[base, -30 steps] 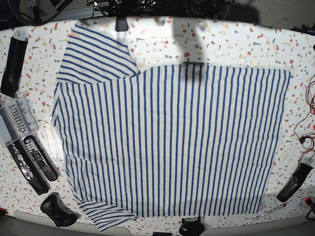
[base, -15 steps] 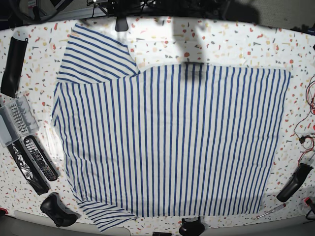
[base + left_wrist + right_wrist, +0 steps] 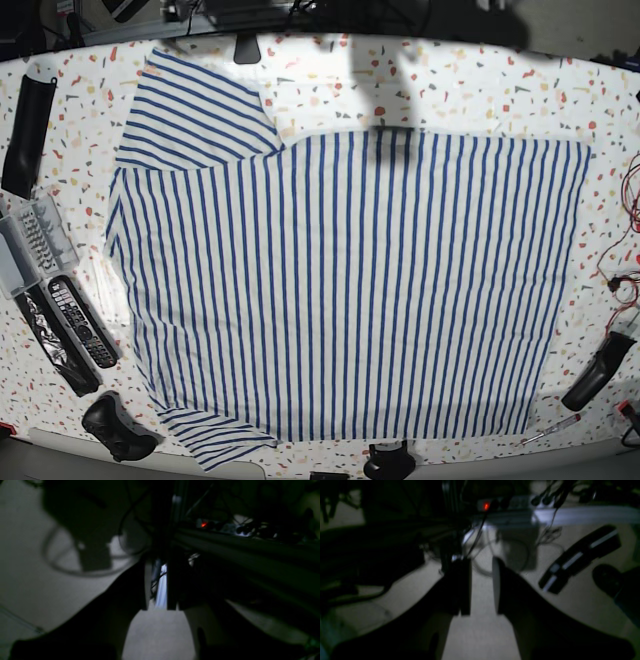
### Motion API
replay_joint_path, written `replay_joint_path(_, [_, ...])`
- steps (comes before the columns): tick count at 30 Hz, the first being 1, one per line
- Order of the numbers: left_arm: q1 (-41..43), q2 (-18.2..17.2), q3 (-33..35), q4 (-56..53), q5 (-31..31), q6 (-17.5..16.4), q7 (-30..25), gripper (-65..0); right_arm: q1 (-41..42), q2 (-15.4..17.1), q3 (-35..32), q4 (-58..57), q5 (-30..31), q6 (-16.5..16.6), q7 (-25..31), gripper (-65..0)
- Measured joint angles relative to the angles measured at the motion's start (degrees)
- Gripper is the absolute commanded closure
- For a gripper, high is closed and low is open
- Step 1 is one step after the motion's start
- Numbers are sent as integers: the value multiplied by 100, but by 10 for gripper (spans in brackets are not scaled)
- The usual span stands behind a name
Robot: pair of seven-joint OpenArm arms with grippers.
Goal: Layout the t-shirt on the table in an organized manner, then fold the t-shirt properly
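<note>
The t-shirt (image 3: 340,290), white with thin blue stripes, lies flat and spread on the speckled table (image 3: 470,85). One sleeve points to the far left corner and the other is at the near left edge. Neither gripper shows in the base view. In the dark left wrist view, my left gripper (image 3: 158,600) holds nothing, and a narrow gap separates its fingers. In the dark right wrist view, my right gripper (image 3: 482,597) is also empty with a narrow gap. Both hang over a pale floor, away from the t-shirt.
On the table's left are a black case (image 3: 25,120), a grey tray (image 3: 30,240), remote controls (image 3: 80,320) and a black controller (image 3: 115,425). On the right are red cables (image 3: 625,240), a black tool (image 3: 597,370) and a screwdriver (image 3: 550,430). The right wrist view shows a power strip (image 3: 505,503).
The t-shirt has not moved. The dark arm parts along the far top edge of the base view have drawn back a little.
</note>
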State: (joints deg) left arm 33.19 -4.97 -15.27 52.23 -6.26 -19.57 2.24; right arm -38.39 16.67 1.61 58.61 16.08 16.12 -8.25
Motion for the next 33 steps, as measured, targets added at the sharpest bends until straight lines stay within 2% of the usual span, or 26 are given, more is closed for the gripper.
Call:
replay_joint_path(4, [581, -284, 22, 1123, -570, -24, 638, -95, -850, 459, 0, 1189, 492, 48, -498, -141])
replay_joint_path(7, [1075, -540, 33, 1974, -763, -42, 955, -95, -1475, 763, -2, 2107, 863, 66, -750, -141])
replay_joint_path(12, [1899, -1117, 26, 3362, -706, -22, 1156, -95, -2393, 1266, 81, 3571, 927, 446, -789, -141])
replay_joint_path(14, [2096, -1362, 28, 3932, -625, -37, 1139, -95, -2712, 1394, 229, 4166, 925, 490, -857, -141])
replay_joint_path(17, [2229, -1676, 22, 4743, -107, -42, 1392, -95, -3003, 1462, 605, 4994, 909, 643, -1130, -141])
replay_joint_path(20, [2271, -1941, 33, 5475, 442, -83, 1757, -95, -3025, 1462, 1010, 5665, 922, 1012, -1488, -141])
replay_joint_path(25, [2203, -2566, 31, 6607, 1237, -63, 1718, -105, -3029, 1467, 1655, 6424, 920, 1375, -1574, -141])
replay_joint_path(30, [1755, -3134, 37, 6850, 1545, -85, 1687, -258, -3021, 1475, 2041, 6859, 922, 1497, -1589, -141])
replay_joint_path(33, [1484, -3403, 37, 6721, 1596, -133, 1451, -282, -3018, 1473, 2096, 7014, 927, 1497, -1587, -141])
